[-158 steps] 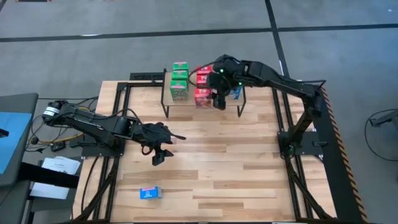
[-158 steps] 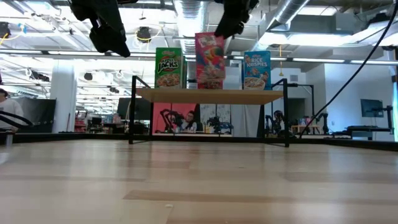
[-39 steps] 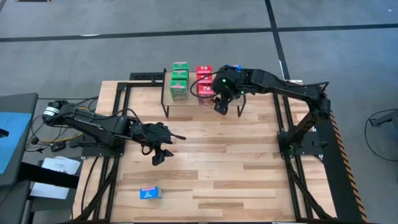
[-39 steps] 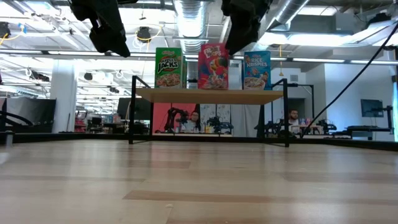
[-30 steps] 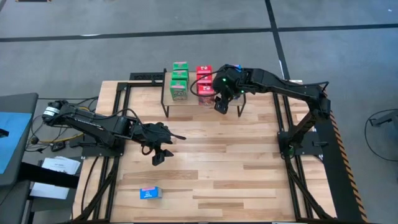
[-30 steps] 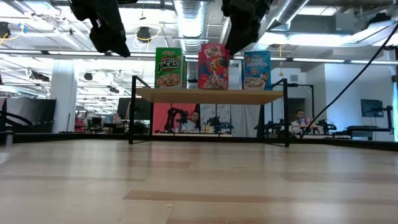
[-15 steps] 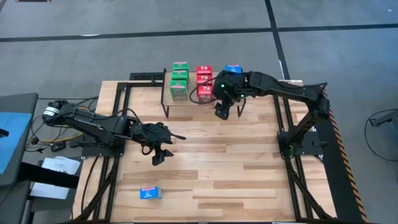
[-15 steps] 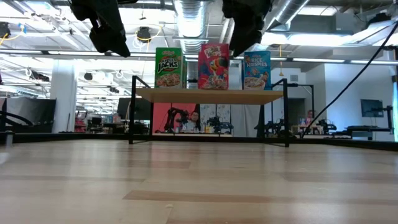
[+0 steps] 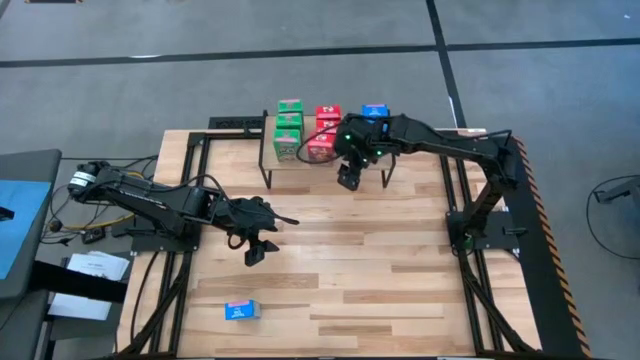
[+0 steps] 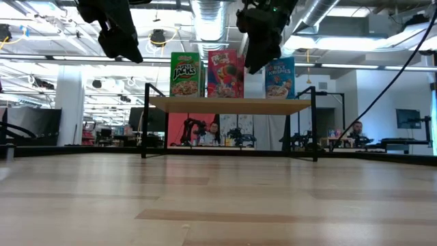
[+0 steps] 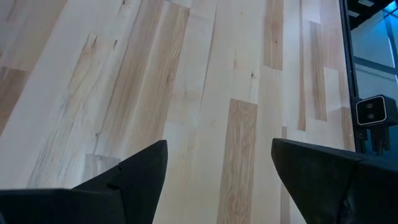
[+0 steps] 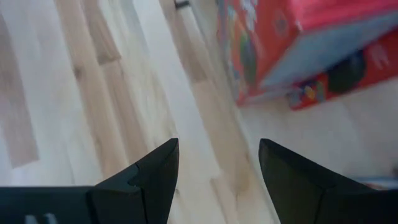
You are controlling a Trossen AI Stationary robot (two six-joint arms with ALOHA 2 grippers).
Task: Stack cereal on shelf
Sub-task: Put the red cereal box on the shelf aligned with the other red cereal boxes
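Pale slatted tabletop (image 9: pixel 340 260), grey floor (image 9: pixel 150 60) around.

Both arms are dark, jointed links: the left arm (image 9: pixel 160 205) ends near its base in a pale ringed collar trailing loose cables, while the right arm (image 9: pixel 450 145) carries a green light beside its wrist. Each wrist view shows two matte black, wedge-shaped fingers (image 11: pixel 134 177).

Cereal (image 9: pixel 290 128) on shelf (image 10: pixel 229 104) — one box (image 9: pixel 240 311) apart
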